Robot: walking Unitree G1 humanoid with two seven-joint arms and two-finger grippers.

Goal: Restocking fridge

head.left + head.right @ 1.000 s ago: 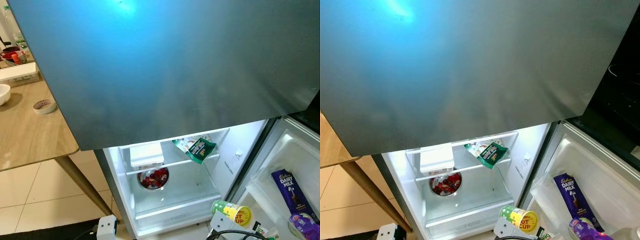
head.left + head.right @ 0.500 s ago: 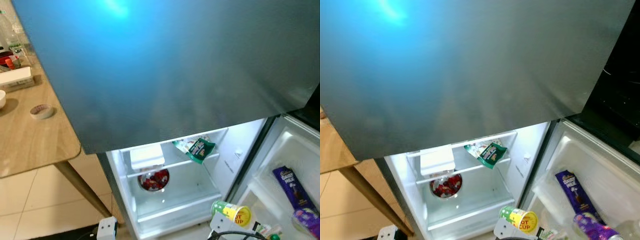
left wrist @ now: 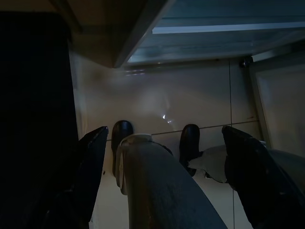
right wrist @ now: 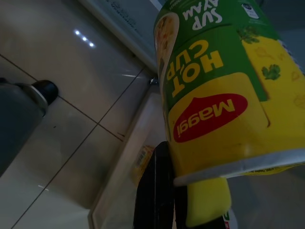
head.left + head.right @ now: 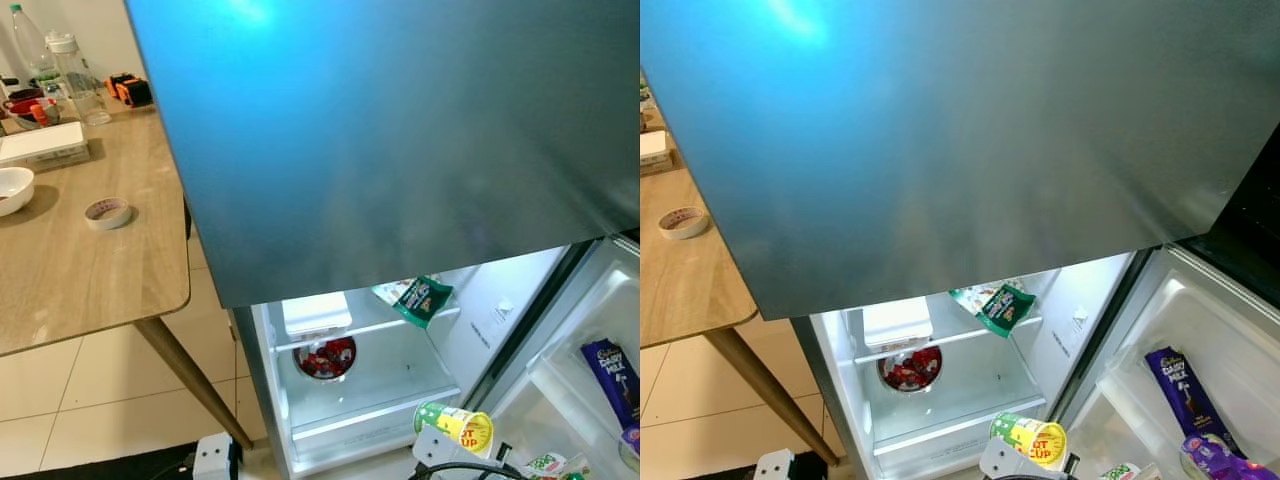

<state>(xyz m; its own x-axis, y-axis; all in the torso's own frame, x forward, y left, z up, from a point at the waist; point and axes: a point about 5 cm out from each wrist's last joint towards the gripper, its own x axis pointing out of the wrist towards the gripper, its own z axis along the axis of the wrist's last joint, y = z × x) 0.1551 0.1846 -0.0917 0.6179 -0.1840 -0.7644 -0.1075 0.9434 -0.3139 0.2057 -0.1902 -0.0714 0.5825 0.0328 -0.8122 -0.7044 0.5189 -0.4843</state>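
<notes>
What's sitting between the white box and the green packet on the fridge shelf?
Nothing: in the left eye view the glass shelf is bare between the white box and the green packet.

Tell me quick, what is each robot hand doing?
Left gripper: open, holding nothing.
Right gripper: shut on the Maggi Hot Cup.
</notes>
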